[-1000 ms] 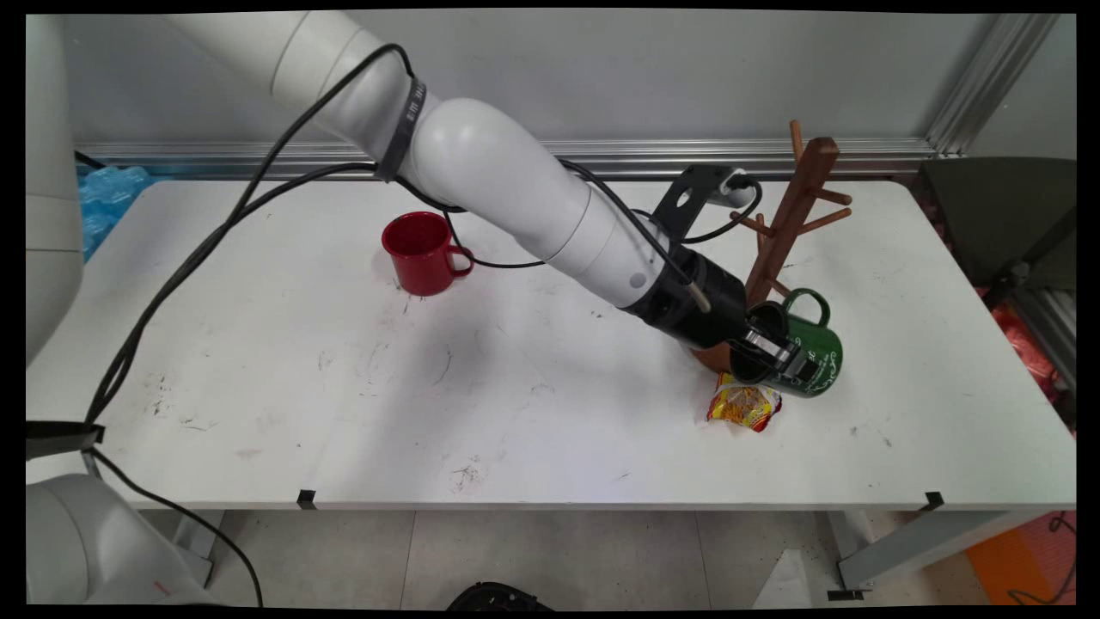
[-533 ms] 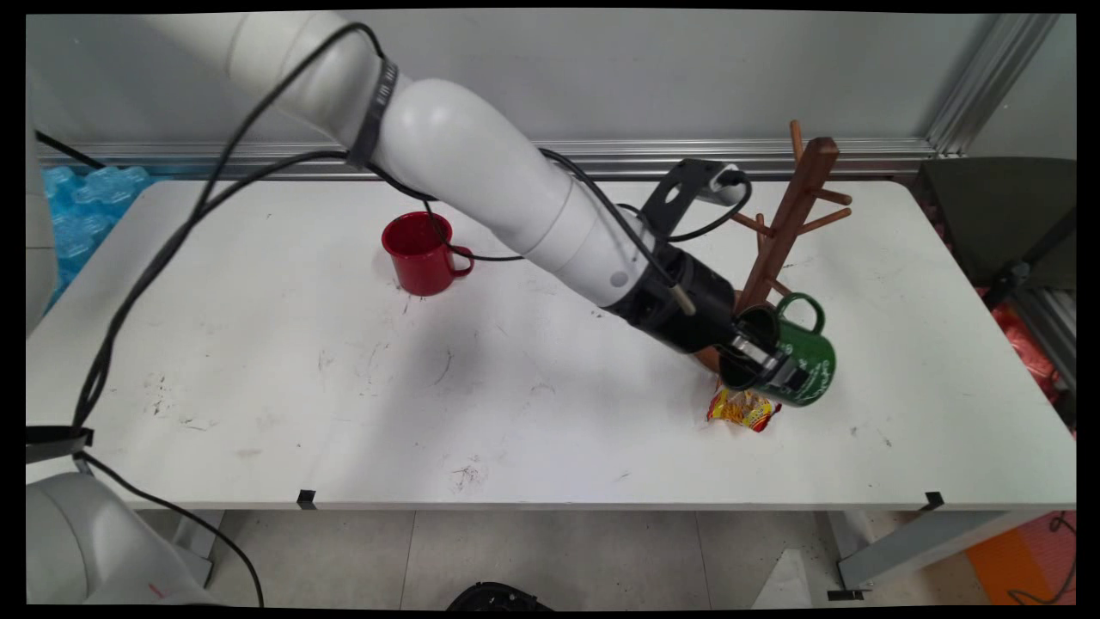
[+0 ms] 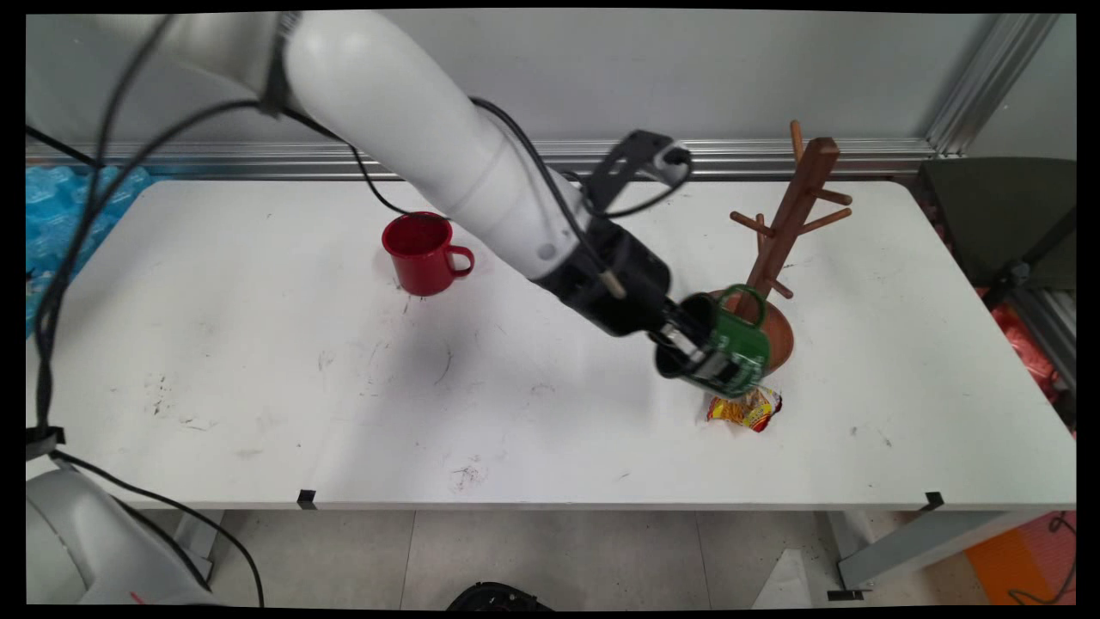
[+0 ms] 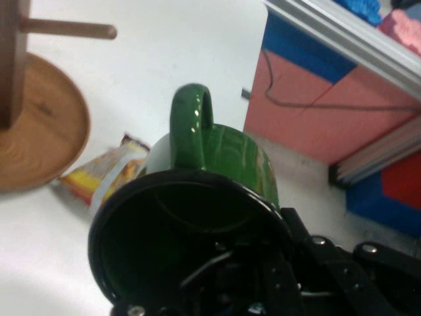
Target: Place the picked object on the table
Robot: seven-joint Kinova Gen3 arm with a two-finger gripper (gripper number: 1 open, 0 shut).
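My gripper is shut on the rim of a green mug, one finger inside it and one outside. The mug hangs tilted above the table, its mouth toward the arm and its handle up. In the hand view the green mug fills the lower middle, with its dark inside facing the camera and the gripper clamped on its rim. Just behind it stands a wooden mug tree on a round base. A yellow and red snack packet lies on the table right under the mug.
A red mug stands upright at the back middle of the white table. The mug tree's pegs stick out left and right. In the hand view the tree base and the snack packet lie at left.
The arm has pulled back to the left with the green mug, carrying it from the right of the tree base to the front left of it, over the packet.
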